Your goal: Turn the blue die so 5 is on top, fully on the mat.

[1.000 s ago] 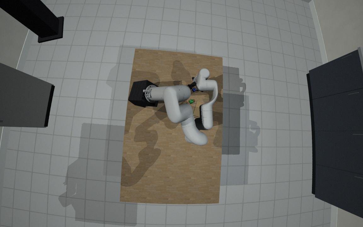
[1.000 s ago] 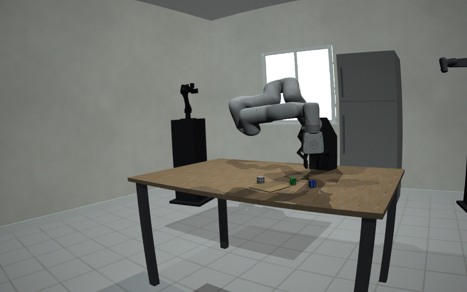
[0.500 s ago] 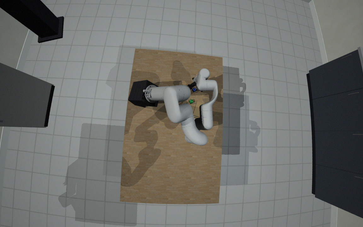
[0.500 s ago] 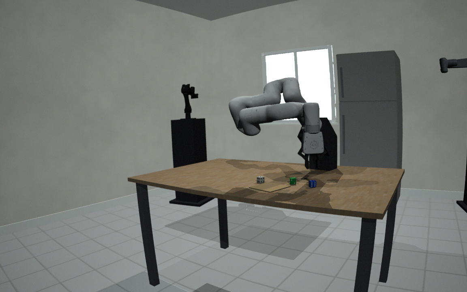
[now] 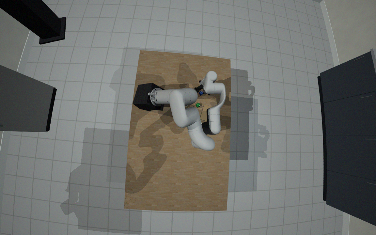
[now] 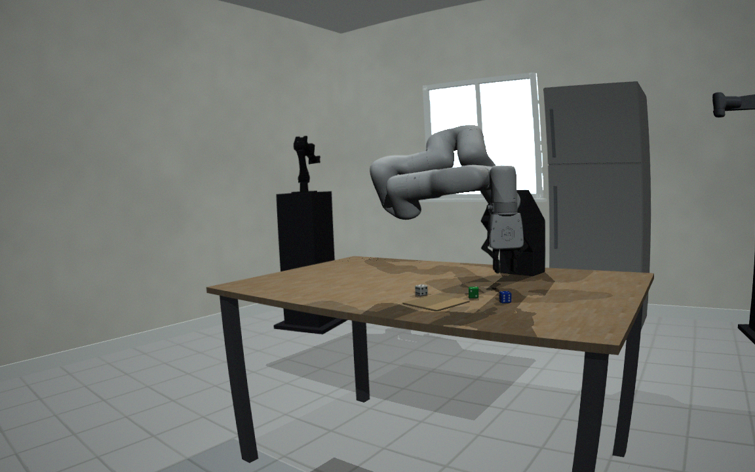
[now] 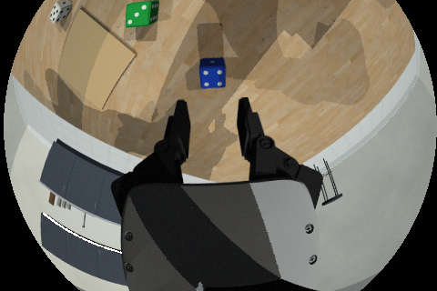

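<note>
Hovering near the blue die (image 5: 201,92) (image 6: 505,297) (image 7: 212,74), hand (image 5: 199,85) (image 6: 500,270) (image 7: 213,111) partly open.

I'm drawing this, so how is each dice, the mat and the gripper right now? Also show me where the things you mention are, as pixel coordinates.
Blue die (image 5: 201,92) (image 6: 504,297) (image 7: 212,74): flat on the table, off the mat, four up.
Green die (image 5: 198,104) (image 6: 472,292) (image 7: 139,14): flat, three up.
White die (image 6: 421,290) (image 7: 60,11): beside the mat.
Mat (image 5: 204,113) (image 6: 436,302) (image 7: 96,59): flat.
Gripper (image 7: 213,111): partly open, holding nothing.

Your arm (image 5: 178,108) (image 6: 444,181) is folded through several bends, its last section dropping to the gripper (image 5: 198,84) (image 6: 503,271) (image 7: 213,100), which points downward. Your two black fingers stand partly open, apart from each other, holding nothing.
</note>
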